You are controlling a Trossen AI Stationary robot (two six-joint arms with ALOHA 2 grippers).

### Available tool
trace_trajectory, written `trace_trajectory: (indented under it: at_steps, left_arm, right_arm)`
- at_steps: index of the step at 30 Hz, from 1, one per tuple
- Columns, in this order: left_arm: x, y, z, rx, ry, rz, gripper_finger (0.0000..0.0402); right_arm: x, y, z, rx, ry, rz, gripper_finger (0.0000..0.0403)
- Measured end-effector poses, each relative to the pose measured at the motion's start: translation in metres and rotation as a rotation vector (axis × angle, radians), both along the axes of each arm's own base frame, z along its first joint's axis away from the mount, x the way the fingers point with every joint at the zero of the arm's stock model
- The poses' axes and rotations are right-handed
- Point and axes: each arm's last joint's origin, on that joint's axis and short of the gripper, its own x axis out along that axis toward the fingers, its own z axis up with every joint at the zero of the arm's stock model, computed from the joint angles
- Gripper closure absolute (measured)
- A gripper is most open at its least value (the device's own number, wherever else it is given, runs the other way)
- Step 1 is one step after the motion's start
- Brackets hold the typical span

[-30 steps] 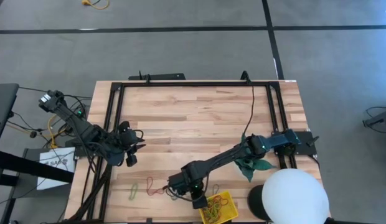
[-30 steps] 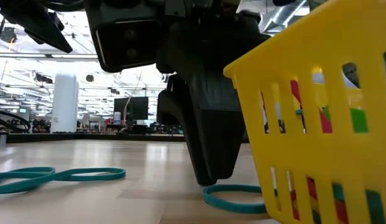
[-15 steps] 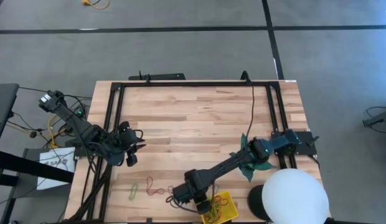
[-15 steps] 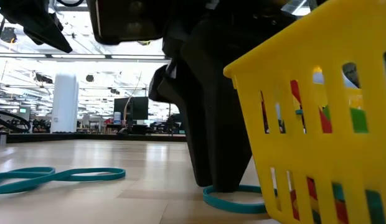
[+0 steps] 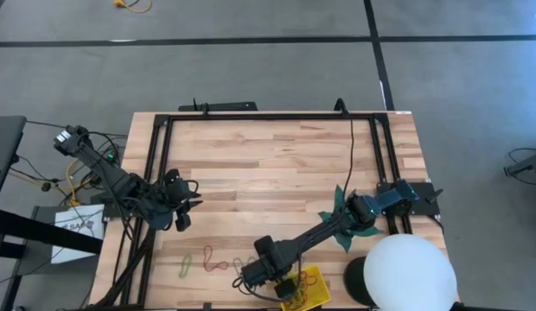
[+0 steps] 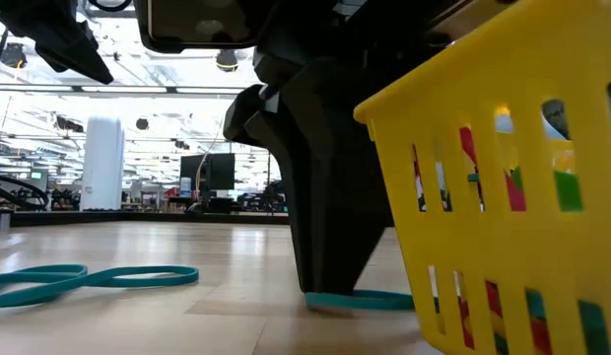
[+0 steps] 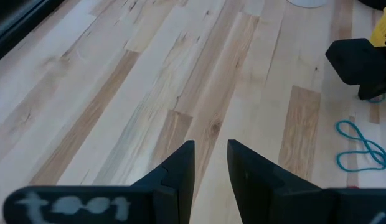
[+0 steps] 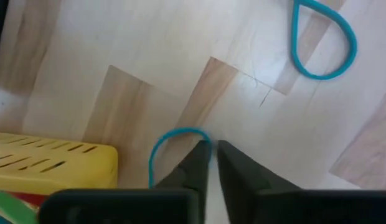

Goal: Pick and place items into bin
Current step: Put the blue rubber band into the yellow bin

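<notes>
My right gripper (image 5: 253,278) (image 8: 211,149) is down at the table near the front edge, just left of the yellow bin (image 5: 314,281) (image 6: 503,138), and is closing on a blue-green loop (image 8: 171,140) (image 6: 370,299). The bin holds several coloured loops. More loops lie flat on the wood to the left: green (image 5: 186,266), red (image 5: 214,259), and a blue-green figure-eight (image 6: 89,278) (image 7: 361,146). My left gripper (image 5: 185,204) (image 7: 210,155) waits at the table's left side, slightly open and empty. My right gripper has the curved end of the blue-green loop (image 8: 198,135) between its two fingertips. The fingers come from above, pointing down at the table. The rest of the loop lies on the wood (image 6: 384,299) and runs toward the bin's wall.
A big white sphere (image 5: 408,272) stands at the front right corner, and a teal paper star (image 5: 350,223) lies under the right arm. A black frame (image 5: 268,117) borders the table. Another blue-green loop (image 8: 324,46) lies beyond the right gripper. Bare wood fills the table's middle and far part.
My right gripper has gone toward the table's near edge and down onto the blue-green loop beside the bin. In the low view the loop, which lay as an open oval, now shows as a flat strip at the fingertips.
</notes>
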Motion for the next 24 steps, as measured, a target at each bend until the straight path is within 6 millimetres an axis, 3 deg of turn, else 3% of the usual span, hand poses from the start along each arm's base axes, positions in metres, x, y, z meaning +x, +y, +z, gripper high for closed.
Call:
trace_trajectory:
  at_steps: [2, 6, 11, 18, 21, 24]
  left_arm:
    - [0.0, 0.0, 0.0, 0.0, 0.0, 0.0, 0.0317]
    - [0.0, 0.0, 0.0, 0.0, 0.0, 0.0, 0.0317]
    - [0.0, 0.0, 0.0, 0.0, 0.0, -0.001, 0.0317]
    - [0.0, 0.0, 0.0, 0.001, 0.0, -0.001, 0.0317]
    - [0.0, 0.0, 0.0, 0.001, 0.0, -0.001, 0.0317]
    - [0.0, 0.0, 0.0, 0.002, 0.001, -0.002, 0.0317]
  right_arm:
    - [0.0, 0.0, 0.0, 0.002, 0.0, 0.005, 0.0393]
    - [0.001, 0.0, 0.003, 0.064, 0.024, 0.009, 0.0397]
    - [0.004, -0.003, 0.021, 0.077, 0.019, -0.002, 0.0401]
    - [-0.003, -0.017, 0.087, 0.09, -0.087, -0.006, 0.0402]
    - [-0.014, -0.025, 0.112, 0.045, -0.097, -0.064, 0.0402]
    - [-0.035, -0.033, 0.15, 0.017, -0.11, -0.154, 0.0402]
